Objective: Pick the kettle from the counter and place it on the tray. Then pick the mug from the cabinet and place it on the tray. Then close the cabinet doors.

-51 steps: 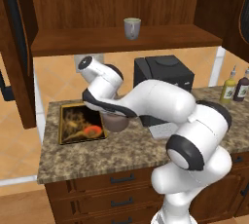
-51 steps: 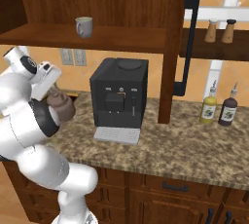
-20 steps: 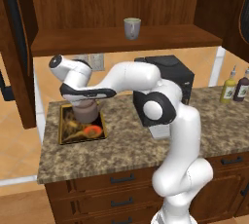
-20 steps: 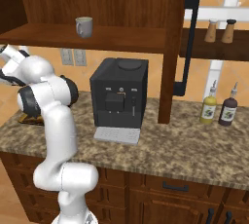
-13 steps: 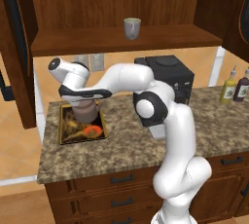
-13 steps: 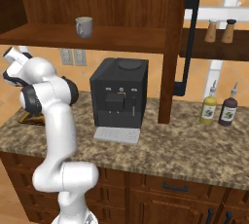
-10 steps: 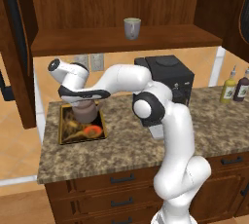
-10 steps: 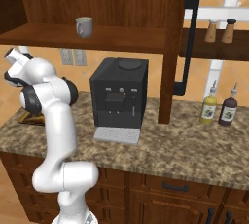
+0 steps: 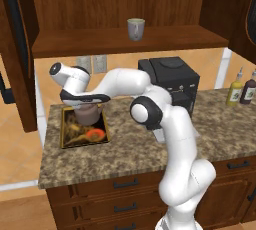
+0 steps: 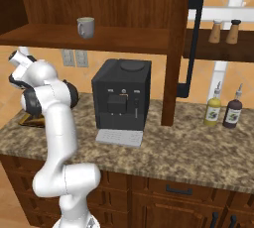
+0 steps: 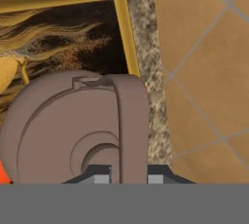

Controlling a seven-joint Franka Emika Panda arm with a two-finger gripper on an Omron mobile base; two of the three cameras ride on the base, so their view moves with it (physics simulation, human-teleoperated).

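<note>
Cabinet [image 9: 120,4] stood open over the granite tabletop [image 9: 130,144], doors [image 9: 17,49] swung wide. Black coffee machine [image 10: 121,95] sat mid-tabletop. Tray [image 9: 67,136] lay at the tabletop's left end with the kettle [image 9: 86,115] over it, on or just above. Gripper [image 11: 127,177] stood open around the kettle's arched handle. Mug [image 9: 135,28] was on the cabinet shelf.

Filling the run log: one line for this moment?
phase: kettle placement | claw: open around kettle handle | kettle: over tray | mug: on cabinet shelf
</note>
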